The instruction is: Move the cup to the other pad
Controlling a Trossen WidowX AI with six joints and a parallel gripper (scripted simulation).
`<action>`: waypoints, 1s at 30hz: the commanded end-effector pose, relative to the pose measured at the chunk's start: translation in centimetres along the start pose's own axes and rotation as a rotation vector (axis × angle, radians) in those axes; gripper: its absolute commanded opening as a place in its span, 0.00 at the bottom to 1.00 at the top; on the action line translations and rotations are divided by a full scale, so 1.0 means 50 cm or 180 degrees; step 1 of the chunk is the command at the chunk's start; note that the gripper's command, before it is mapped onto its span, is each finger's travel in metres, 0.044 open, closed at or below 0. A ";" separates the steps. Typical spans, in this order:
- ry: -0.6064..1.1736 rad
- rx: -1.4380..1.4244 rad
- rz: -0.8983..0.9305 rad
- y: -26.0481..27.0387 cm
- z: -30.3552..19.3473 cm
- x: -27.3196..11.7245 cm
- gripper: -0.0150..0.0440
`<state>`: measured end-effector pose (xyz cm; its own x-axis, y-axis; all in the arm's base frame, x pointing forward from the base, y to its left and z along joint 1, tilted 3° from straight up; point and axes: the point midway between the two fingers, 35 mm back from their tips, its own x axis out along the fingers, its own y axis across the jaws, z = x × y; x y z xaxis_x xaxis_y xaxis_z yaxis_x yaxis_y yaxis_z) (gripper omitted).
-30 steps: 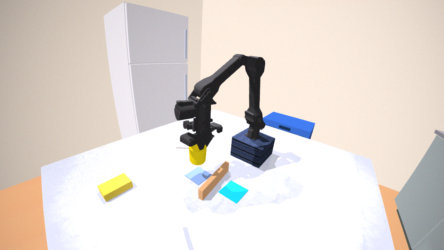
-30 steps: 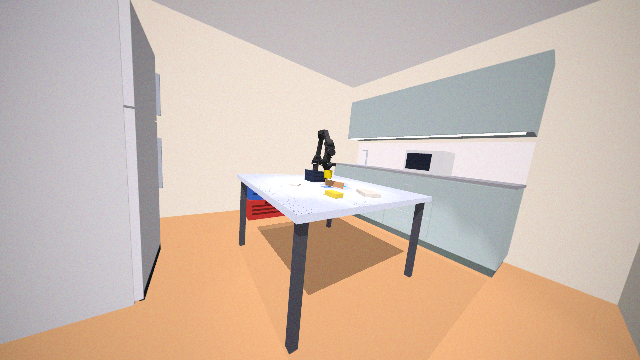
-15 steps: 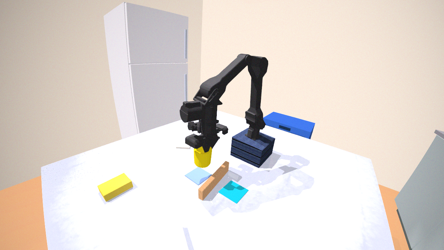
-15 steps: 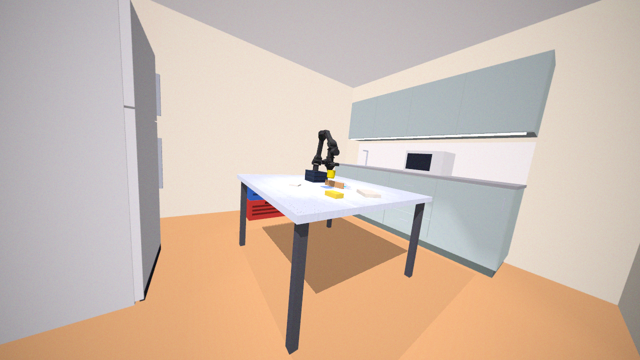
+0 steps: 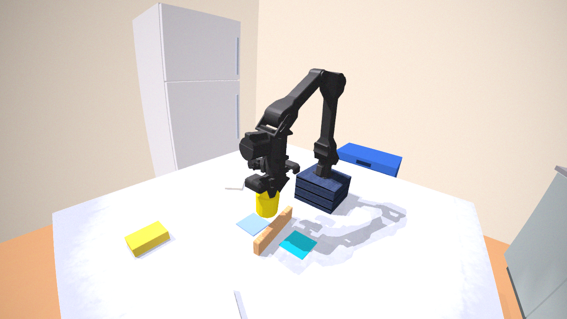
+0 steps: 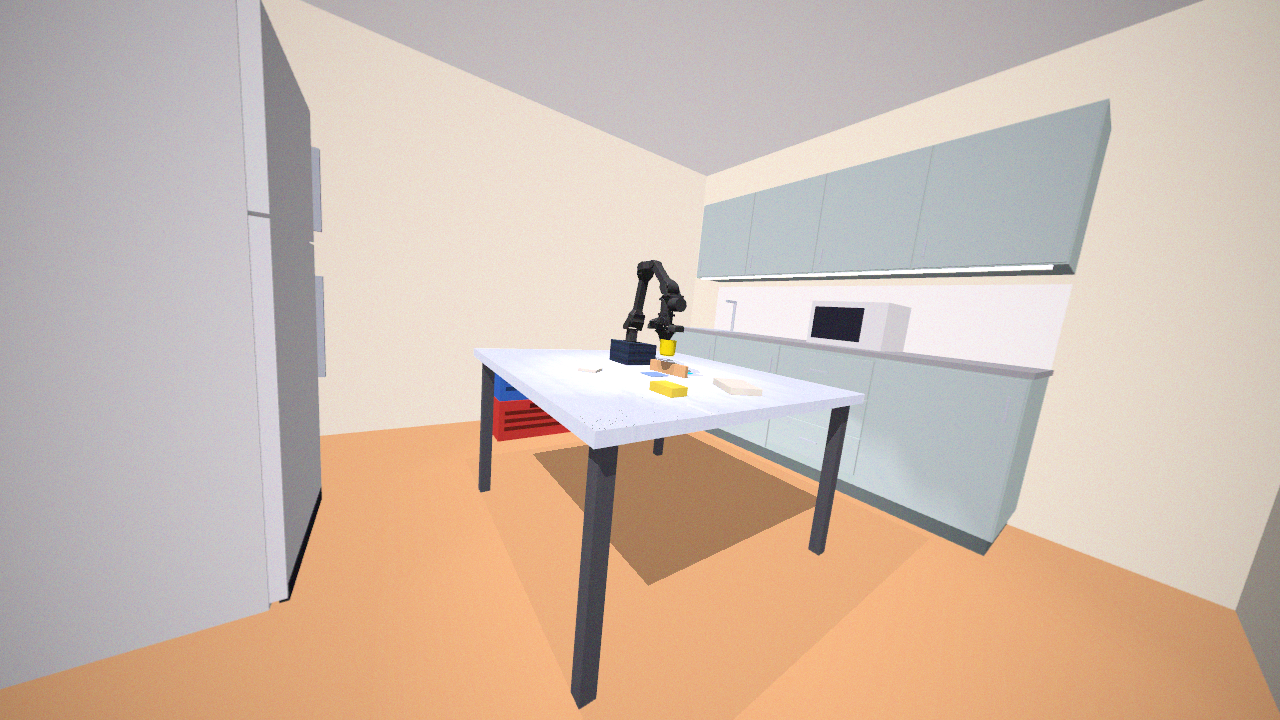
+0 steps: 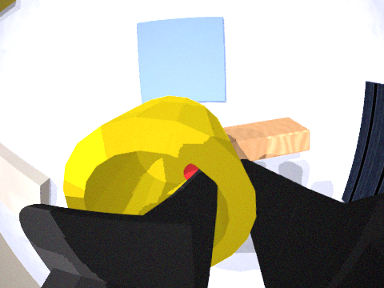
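The yellow cup (image 5: 266,204) is held tight by the tool (image 5: 269,189) mid-frame, not yet carried over the wooden bar (image 5: 272,230) to the bright blue pad (image 5: 298,244).

Matt black on the gripper (image 5: 272,189), a hard plastic look, clamped on the cup (image 5: 266,204), which is smooth yellow with flat facets and no shine. One glossy red marble (image 7: 190,170) peeks inside it at about 2 o'clock of the opening (the rest hidden). The divider bar (image 5: 272,235) at 2 o'clock of the cup shows pale wood grain. Both pads read as thin matt sheets, light blue (image 5: 253,223) and cyan (image 5: 298,243). The table (image 5: 396,258) top is white, faintly mottled, possibly painted.
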<state>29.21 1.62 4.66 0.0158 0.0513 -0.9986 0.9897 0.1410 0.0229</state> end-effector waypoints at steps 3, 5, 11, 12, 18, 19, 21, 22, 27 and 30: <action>0.0018 0.0010 -0.0034 -0.009 -0.027 0.003 0.25; 0.0020 0.0010 -0.0035 -0.010 -0.036 0.002 0.25; 0.0023 0.0010 -0.0035 -0.013 -0.061 0.001 0.25; 0.0024 0.0010 -0.0035 -0.013 -0.066 0.001 0.25; 0.0027 0.0010 -0.0036 -0.016 -0.090 0.000 0.25; 0.0027 0.0010 -0.0036 -0.017 -0.094 0.000 0.25; 0.0028 0.0010 -0.0036 -0.018 -0.102 0.000 0.25; 0.0029 0.0010 -0.0036 -0.019 -0.106 0.000 0.25; 0.0032 0.0010 -0.0036 -0.023 -0.126 0.000 0.25; 0.0033 0.0010 -0.0037 -0.025 -0.138 0.000 0.25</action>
<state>27.44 7.71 5.09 0.0123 0.0583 -0.9982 0.9898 0.1412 0.0205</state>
